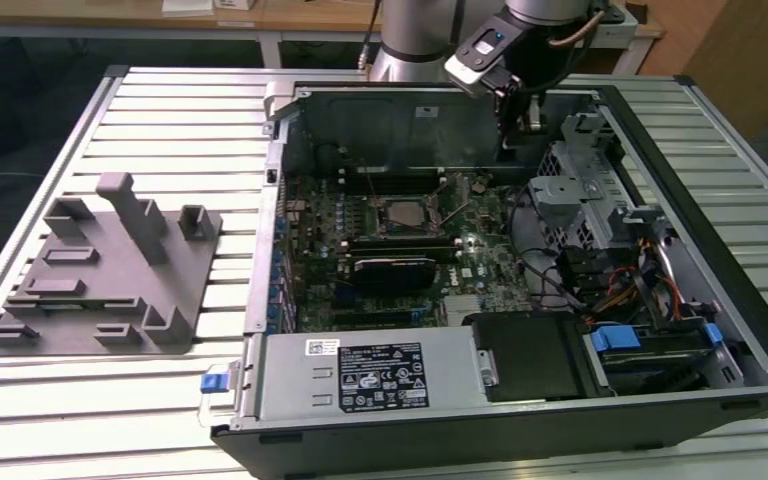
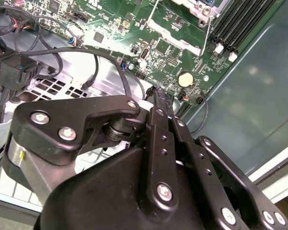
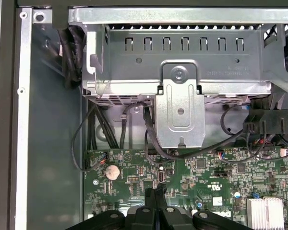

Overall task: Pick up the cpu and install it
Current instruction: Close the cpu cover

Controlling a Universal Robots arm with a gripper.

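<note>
Hovering above the motherboard (image 3: 192, 177) corner beside the drive cage (image 3: 182, 52), my jaws sit pinched together, empty-looking, probably to slip past cables (image 3: 71, 57).

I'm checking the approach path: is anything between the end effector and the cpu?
Nothing visible does. The end effector hangs above a corner of the motherboard near the drive cage; the cpu lies uncovered mid-board, with open board between.

Grey fixture block (image 1: 97, 275) lies on slatted table (image 1: 157, 110), at exterior view's left of open computer case (image 1: 491, 440); green motherboard (image 1: 491, 262) inside, coin battery (image 3: 112, 171) on it.
</note>
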